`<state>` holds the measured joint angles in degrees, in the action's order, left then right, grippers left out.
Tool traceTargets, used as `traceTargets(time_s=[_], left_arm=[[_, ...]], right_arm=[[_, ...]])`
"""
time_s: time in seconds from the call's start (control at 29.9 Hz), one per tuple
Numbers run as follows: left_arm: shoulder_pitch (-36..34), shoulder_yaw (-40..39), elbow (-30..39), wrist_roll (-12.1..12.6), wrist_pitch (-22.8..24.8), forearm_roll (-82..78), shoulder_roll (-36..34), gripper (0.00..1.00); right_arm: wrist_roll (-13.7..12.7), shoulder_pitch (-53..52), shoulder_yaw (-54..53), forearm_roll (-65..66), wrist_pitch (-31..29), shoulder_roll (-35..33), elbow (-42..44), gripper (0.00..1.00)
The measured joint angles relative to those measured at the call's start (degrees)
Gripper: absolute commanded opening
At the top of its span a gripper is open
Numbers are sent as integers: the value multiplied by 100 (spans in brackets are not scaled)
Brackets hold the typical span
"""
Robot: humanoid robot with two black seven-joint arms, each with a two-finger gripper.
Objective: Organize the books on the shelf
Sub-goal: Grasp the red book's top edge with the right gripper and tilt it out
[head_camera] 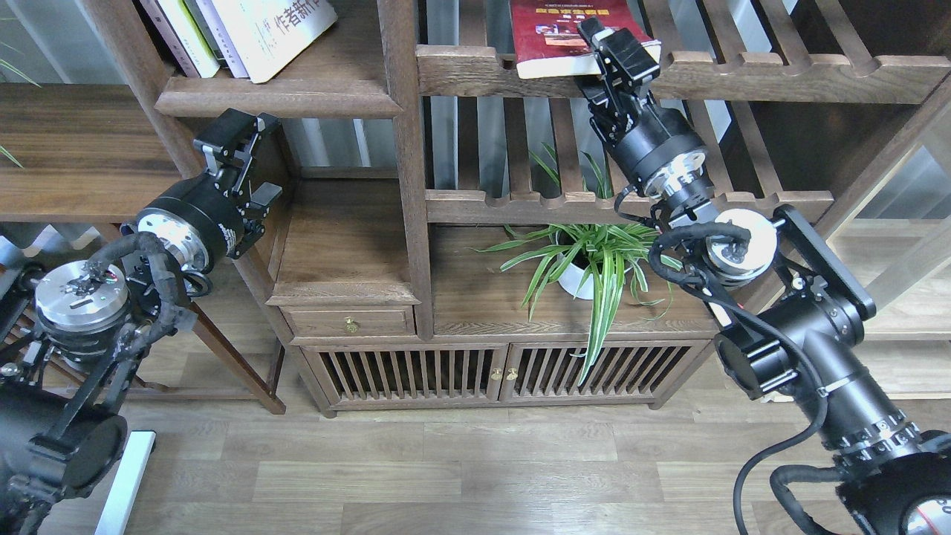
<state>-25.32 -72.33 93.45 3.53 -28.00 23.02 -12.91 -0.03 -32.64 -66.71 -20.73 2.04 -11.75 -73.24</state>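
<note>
A dark red book (553, 33) with a yellow title lies flat on the slatted upper rail, its front edge overhanging. My right gripper (611, 44) is at that book's front right corner. Its jaws are open, one finger over the cover and the other under the edge. On the solid dark-brown shelf (297, 98) at upper left lean a large white book with blue characters (271, 30) and slim white, green and dark-spined books (186, 33). My left gripper (238, 135) hangs open and empty just below that shelf's front edge.
A thick upright post (405, 148) separates the shelf from the slatted section. A potted spider plant (594, 264) stands on the cabinet top under my right arm. A lower slatted shelf (520, 204) runs behind my right wrist. A wooden side table (67, 148) is at far left.
</note>
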Motion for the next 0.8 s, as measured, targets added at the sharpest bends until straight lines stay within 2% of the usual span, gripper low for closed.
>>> traceTargets(time_s=[0.47, 0.8], left_arm=[[10, -8, -19, 0, 0, -6, -19, 99], [17, 8, -30, -10, 0, -3, -5, 99]], right_arm=[[-15, -199, 0, -1, 99, -20, 173, 79], [-15, -312, -31, -5, 414, -20, 212, 79]])
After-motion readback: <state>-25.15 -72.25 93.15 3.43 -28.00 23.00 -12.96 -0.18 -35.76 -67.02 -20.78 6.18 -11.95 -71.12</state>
